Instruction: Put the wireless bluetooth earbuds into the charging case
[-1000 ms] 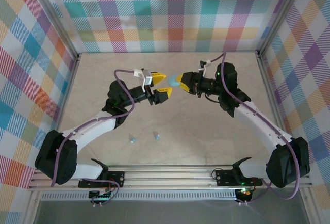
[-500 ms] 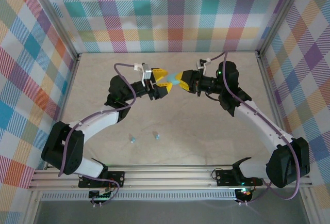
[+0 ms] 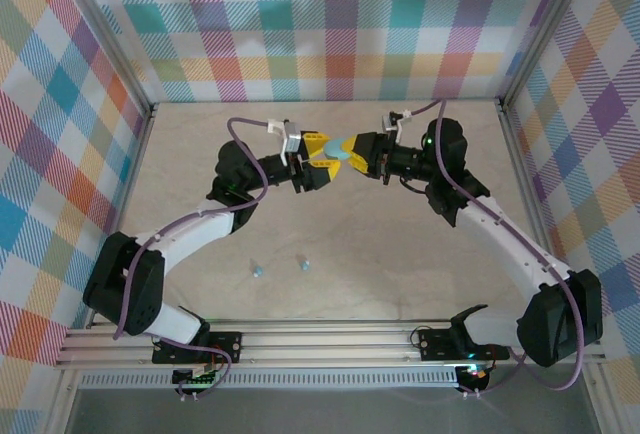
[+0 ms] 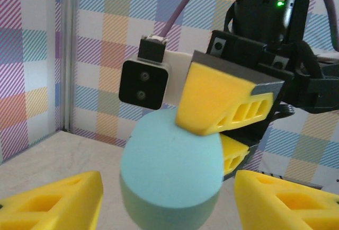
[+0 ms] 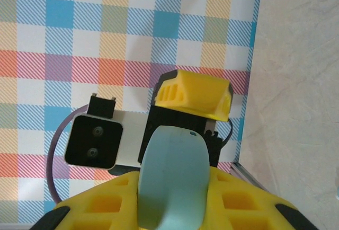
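A light-blue oval charging case [image 3: 337, 151] hangs above the middle of the table, and my right gripper [image 3: 349, 152] is shut on it. In the right wrist view the case [image 5: 172, 177] stands clamped between the yellow fingers [image 5: 100, 209]. My left gripper [image 3: 322, 157] is open and faces it, a finger on either side of the case's free end. In the left wrist view the case [image 4: 169, 166] sits between those spread fingers [image 4: 53, 198] with gaps on both sides. Two tiny light-blue earbuds [image 3: 258, 271] [image 3: 302, 265] lie on the table near the front.
The beige table [image 3: 400, 244] is walled by checked panels with metal posts at the back corners. The left arm's camera block [image 5: 94, 142] sits just beyond the case. A rail [image 3: 330, 339] runs along the near edge.
The left gripper has moved up and right towards the case, and its open fingers now straddle the case's free end. The right gripper has kept its hold and barely shifted.
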Controlling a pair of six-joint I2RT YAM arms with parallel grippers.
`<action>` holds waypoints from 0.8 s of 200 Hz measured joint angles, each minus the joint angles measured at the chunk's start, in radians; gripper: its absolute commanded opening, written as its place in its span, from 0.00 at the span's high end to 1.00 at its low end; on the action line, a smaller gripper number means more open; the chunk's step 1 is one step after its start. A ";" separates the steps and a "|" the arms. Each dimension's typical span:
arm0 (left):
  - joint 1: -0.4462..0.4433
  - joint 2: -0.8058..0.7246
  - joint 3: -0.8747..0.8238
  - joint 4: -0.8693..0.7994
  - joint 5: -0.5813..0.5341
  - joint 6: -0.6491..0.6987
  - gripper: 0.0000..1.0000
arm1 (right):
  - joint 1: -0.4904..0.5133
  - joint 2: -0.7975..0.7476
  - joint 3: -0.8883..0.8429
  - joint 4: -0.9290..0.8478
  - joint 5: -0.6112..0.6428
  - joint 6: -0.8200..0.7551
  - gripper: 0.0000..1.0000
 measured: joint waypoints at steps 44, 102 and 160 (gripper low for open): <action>-0.011 0.008 0.007 0.001 -0.003 0.001 0.49 | 0.000 -0.008 0.000 0.004 0.000 0.004 0.77; -0.016 0.008 0.007 0.002 -0.002 0.006 0.61 | 0.000 -0.008 0.000 0.004 -0.005 0.004 0.76; -0.016 0.007 0.007 0.002 -0.002 0.006 0.73 | -0.003 -0.008 0.000 0.003 -0.011 0.003 0.67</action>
